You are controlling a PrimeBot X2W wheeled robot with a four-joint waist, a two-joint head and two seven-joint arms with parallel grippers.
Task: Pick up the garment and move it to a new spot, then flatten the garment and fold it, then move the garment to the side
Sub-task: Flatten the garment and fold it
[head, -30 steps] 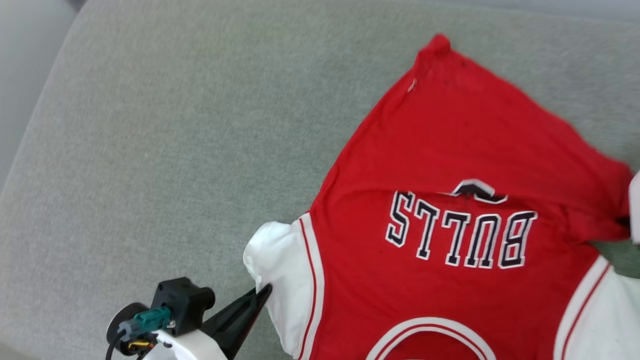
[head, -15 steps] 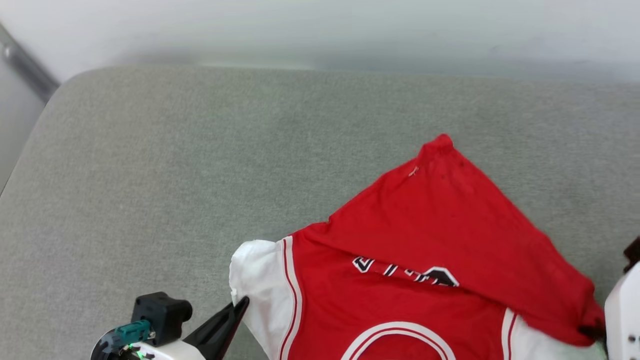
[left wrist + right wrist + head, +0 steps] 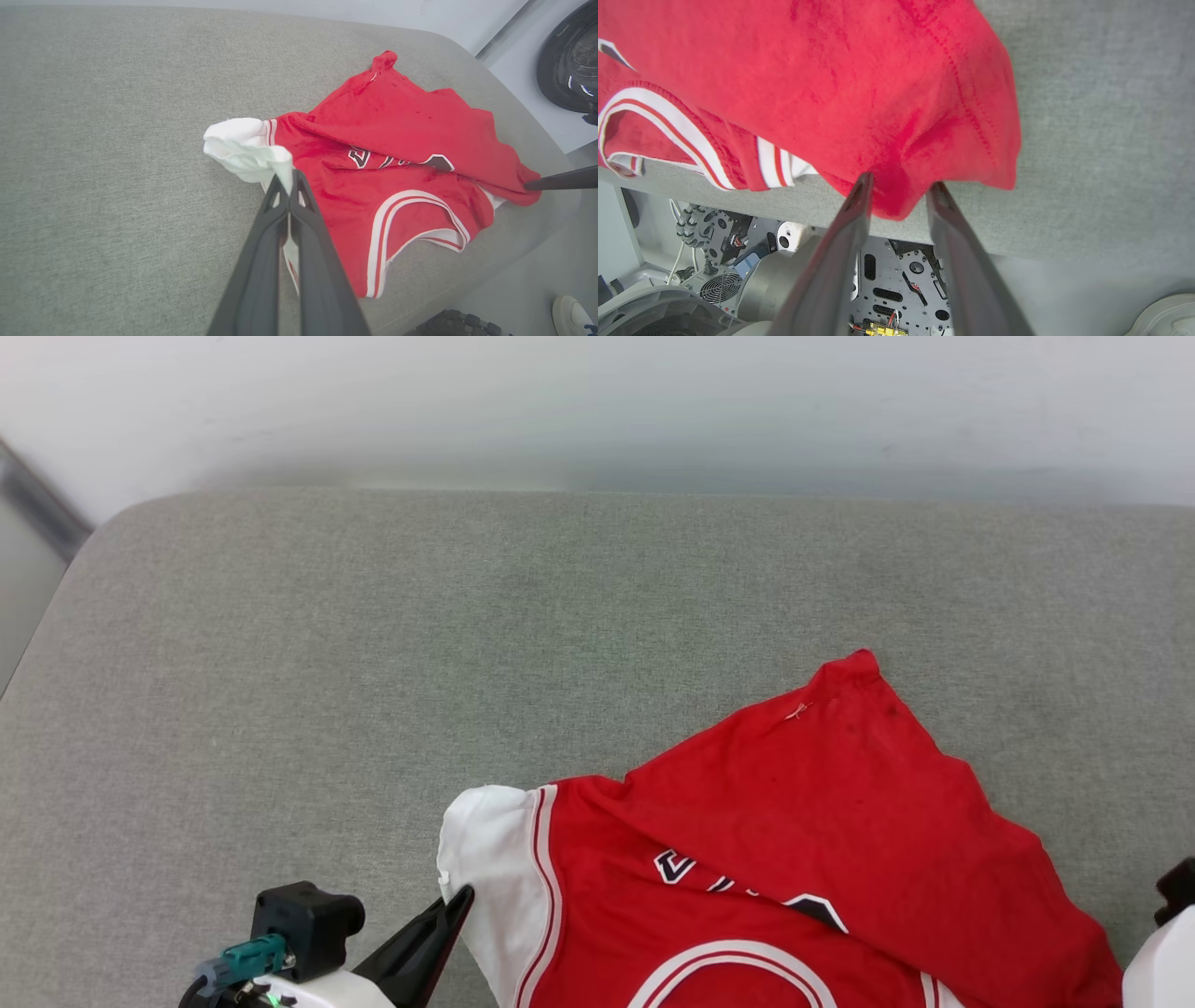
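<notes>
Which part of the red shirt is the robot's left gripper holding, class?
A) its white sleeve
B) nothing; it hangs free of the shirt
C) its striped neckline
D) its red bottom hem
A: in the left wrist view the left gripper is shut on the bunched white sleeve of the garment.

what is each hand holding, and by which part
Left hand pinches the garment by its white sleeve. Right hand holds nothing: its fingers stand apart around the red hem corner.
</notes>
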